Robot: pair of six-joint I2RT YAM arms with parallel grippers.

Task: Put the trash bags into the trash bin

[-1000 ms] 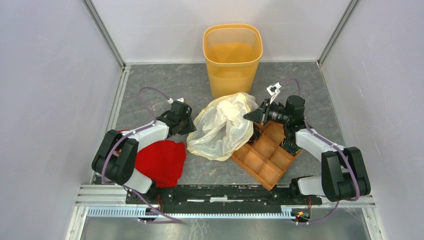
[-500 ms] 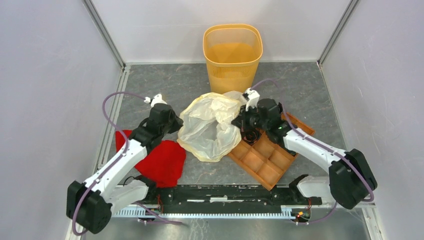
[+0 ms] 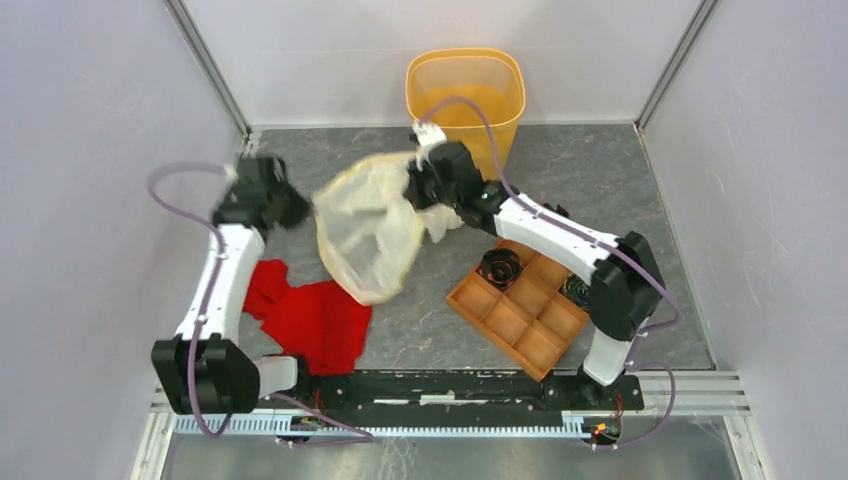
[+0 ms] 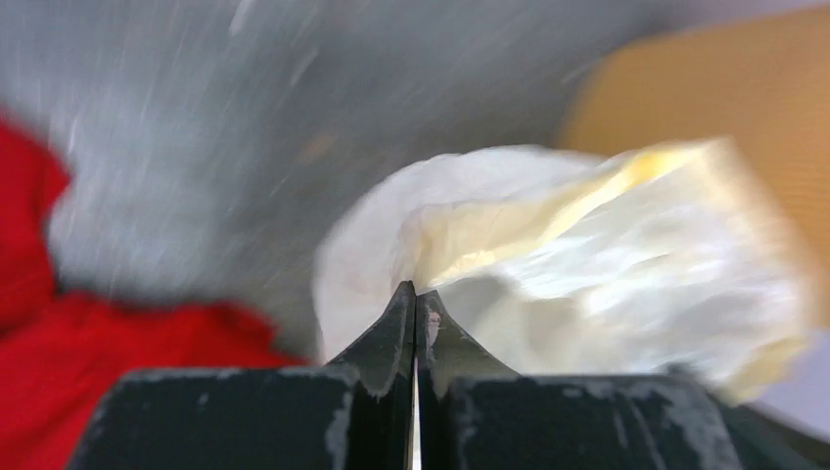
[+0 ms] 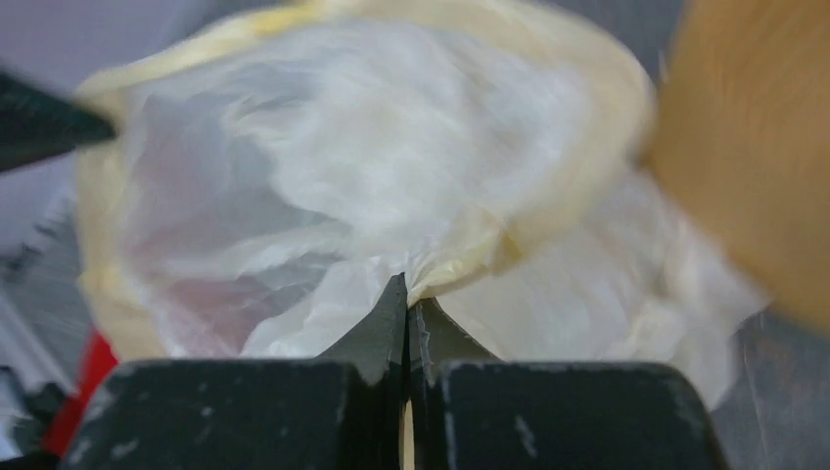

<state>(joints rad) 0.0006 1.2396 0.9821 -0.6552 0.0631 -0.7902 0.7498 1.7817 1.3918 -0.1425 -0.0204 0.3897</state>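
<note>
The cream-white translucent trash bag (image 3: 368, 228) hangs stretched open in the air between my two grippers, left of the bin. My left gripper (image 3: 308, 208) is shut on the bag's left rim; the left wrist view shows its gripper (image 4: 415, 291) pinching the film (image 4: 607, 235). My right gripper (image 3: 412, 186) is shut on the bag's right rim; the right wrist view shows its gripper (image 5: 406, 289) closed on a fold of the bag (image 5: 323, 147). The orange-yellow trash bin (image 3: 466, 96) stands upright at the back centre, just behind the right gripper. It shows blurred in both wrist views (image 4: 705, 117) (image 5: 754, 147).
A red cloth (image 3: 315, 315) lies on the table at front left, under the bag's lower edge. A flat orange-brown compartment tray (image 3: 525, 315) with black coiled items lies at front right. Pale walls close in both sides.
Both grippers have lifted the bag off the table and carried it up and back-left, to the left of the bin. The bag now hangs spread open. The wrist views are motion-blurred.
</note>
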